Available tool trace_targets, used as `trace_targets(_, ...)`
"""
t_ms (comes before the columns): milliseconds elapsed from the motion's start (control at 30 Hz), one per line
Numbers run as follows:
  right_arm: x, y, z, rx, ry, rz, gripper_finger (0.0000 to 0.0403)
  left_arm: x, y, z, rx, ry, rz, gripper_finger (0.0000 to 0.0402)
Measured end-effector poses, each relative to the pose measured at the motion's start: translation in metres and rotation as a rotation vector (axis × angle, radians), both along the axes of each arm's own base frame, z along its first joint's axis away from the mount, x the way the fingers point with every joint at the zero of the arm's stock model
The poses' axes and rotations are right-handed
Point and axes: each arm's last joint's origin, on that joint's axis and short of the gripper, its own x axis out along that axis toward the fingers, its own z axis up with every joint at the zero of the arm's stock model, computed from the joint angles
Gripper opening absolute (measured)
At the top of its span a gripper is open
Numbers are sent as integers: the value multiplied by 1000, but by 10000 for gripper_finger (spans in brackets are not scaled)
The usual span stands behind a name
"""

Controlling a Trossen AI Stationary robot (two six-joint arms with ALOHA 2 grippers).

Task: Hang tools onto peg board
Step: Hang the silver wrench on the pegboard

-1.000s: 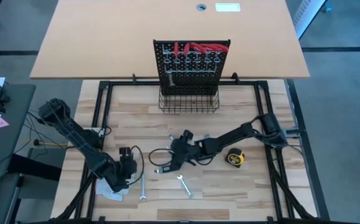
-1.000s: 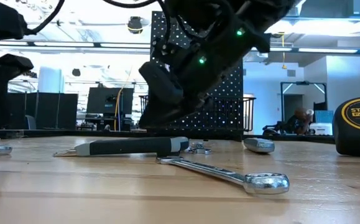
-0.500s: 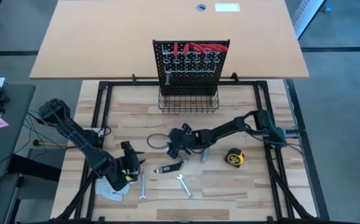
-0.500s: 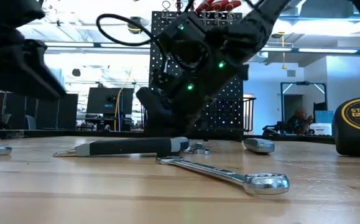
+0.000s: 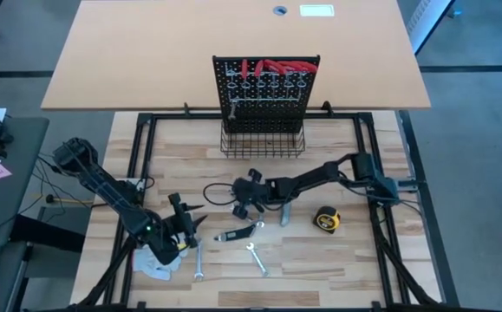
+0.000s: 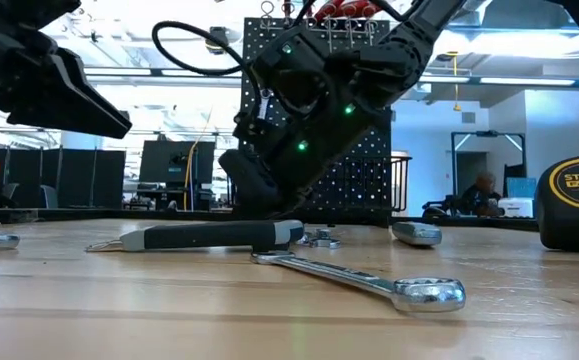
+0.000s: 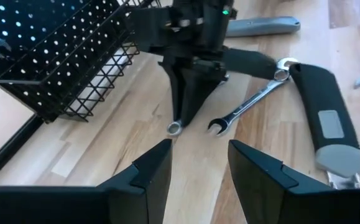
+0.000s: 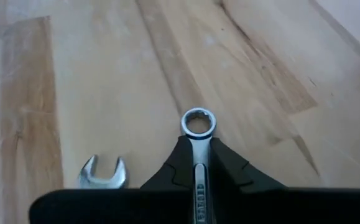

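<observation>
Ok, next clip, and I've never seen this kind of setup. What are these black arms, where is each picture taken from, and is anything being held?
These are two robot arms at a wooden table. One picture looks straight down, one sits at tabletop height, and one camera rides on each wrist.

The right gripper, near the table's middle, has its fingers shut on a small silver wrench; its ring end pokes out ahead. The left gripper waits open nearby.

At the back stands the peg board, already carrying red-handled tools. Loose on the table: a tape measure, a black-handled tool, and more wrenches.
</observation>
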Motion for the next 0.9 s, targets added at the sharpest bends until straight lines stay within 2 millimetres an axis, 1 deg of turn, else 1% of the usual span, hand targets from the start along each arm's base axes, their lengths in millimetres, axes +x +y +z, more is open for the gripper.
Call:
trace_targets(100, 0, 9, 15, -37, -38, 60, 27, 0, 1, -1, 11, 19, -10, 152)
trace_targets(200, 0, 25, 26, -57, -73, 154, 27, -4, 2, -6, 67, 62, -47, 152)
trace_targets(333, 1, 44, 44, -84, -160, 233, 27, -6, 5, -15, 64, 32, -56, 152)
trace_targets(400, 2, 49, 48, -101, -194, 248, 27, -7, 6, -19, 53, 10, -72, 152)
trace_targets(500, 4, 50, 50, -111, -225, 247, 27, -8, 6, -22, 52, -25, -102, 152)
trace_targets(633, 6, 47, 56, -187, -276, 155, 27, -7, 5, -22, 54, -53, -123, 152)
trace_targets(733, 5, 42, 64, -277, -292, 44, 27, -7, 5, -22, 53, -60, -127, 152)
trace_targets(800, 4, 39, 76, -345, -319, -52, 27, -7, 5, -22, 45, -65, -123, 152)
trace_targets(900, -1, 34, 106, -468, -378, -205, 27, -7, 5, -22, 38, -69, -121, 152)
